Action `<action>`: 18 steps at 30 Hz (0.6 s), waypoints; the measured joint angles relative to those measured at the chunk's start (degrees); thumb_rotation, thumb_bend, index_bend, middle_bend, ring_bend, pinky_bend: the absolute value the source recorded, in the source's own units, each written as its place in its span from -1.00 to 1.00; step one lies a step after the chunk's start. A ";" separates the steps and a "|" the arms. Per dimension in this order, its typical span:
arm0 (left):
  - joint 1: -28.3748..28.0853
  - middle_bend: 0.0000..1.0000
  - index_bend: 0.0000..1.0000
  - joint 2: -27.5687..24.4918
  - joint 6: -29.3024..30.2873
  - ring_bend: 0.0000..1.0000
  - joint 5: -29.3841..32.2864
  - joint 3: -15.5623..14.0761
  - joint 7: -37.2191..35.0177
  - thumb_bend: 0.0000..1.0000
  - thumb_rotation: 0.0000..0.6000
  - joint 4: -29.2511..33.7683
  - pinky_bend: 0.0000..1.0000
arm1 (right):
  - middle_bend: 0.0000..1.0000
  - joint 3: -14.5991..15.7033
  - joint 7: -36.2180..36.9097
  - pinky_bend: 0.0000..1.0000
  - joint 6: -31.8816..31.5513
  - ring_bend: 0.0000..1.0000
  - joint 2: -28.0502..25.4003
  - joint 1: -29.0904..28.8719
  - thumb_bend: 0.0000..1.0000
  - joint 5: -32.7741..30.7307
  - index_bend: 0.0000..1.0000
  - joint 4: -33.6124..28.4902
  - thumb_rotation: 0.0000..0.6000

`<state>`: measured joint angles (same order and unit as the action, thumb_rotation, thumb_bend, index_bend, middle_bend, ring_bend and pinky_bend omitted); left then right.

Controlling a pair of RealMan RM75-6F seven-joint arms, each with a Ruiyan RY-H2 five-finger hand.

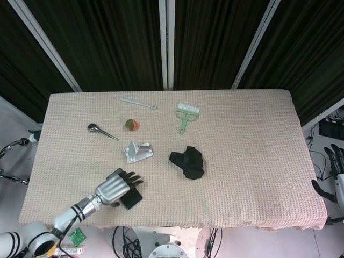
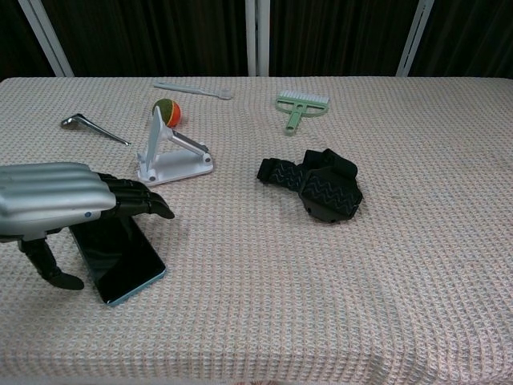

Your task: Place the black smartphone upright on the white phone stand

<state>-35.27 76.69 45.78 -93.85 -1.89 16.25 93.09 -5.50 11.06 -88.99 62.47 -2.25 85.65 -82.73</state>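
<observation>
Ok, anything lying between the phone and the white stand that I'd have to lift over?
Nothing: in the chest view, only bare cloth lies between the black smartphone and the white phone stand, with the left hand hovering over the phone's far end.

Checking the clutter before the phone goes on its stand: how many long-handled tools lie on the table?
3: a dark metal spoon-like tool at the left, a pale flat utensil near the far edge, and a green brush right of it. None seems hidden.
</observation>
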 measured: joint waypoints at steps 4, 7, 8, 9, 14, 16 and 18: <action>-0.26 -0.83 -0.75 0.01 0.07 -0.83 1.02 -0.25 1.48 -0.76 1.00 0.39 -0.55 | -1.00 0.00 -0.18 -1.00 0.06 -1.00 0.01 -0.03 -0.67 0.09 -1.00 -0.18 1.00; -0.30 -0.83 -0.75 -0.27 0.39 -0.83 1.46 -0.72 2.15 -0.75 1.00 0.95 -0.55 | -1.00 0.02 -0.20 -1.00 0.06 -1.00 0.08 0.00 -0.67 0.09 -1.00 -0.14 1.00; -0.28 -0.83 -0.75 -0.39 0.56 -0.83 1.51 -0.89 2.24 -0.75 1.00 1.04 -0.55 | -1.00 0.05 -0.22 -1.00 0.10 -1.00 0.10 0.01 -0.67 0.10 -1.00 -0.12 1.00; -0.26 -0.83 -0.75 -0.50 0.72 -0.83 1.57 -1.07 2.31 -0.76 1.00 1.08 -0.55 | -1.00 0.08 -0.25 -1.00 0.15 -1.00 0.10 0.02 -0.67 0.10 -1.00 -0.12 1.00; -0.14 -0.83 -0.75 -0.45 1.31 -0.83 1.95 -1.82 2.18 -0.75 1.00 0.68 -0.55 | -1.00 0.16 -0.34 -1.00 0.21 -1.00 0.23 0.04 -0.66 0.18 -1.00 -0.14 1.00; -0.14 -0.83 -0.75 -0.09 1.69 -0.83 2.01 -1.88 1.92 -0.75 1.00 0.52 -0.55 | -1.00 0.12 -0.36 -1.00 0.10 -1.00 0.37 0.04 -0.66 0.21 -1.00 -0.04 1.00; -0.23 -0.83 -0.75 0.31 1.94 -0.83 1.99 -1.89 1.79 -0.75 1.00 0.36 -0.55 | -1.00 0.05 -0.31 -1.00 0.07 -1.00 0.53 0.03 -0.66 0.19 -1.00 0.05 1.00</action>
<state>-35.50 77.00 47.72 -91.86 -3.78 18.04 93.45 -5.45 10.76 -88.92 63.00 -2.22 85.85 -82.68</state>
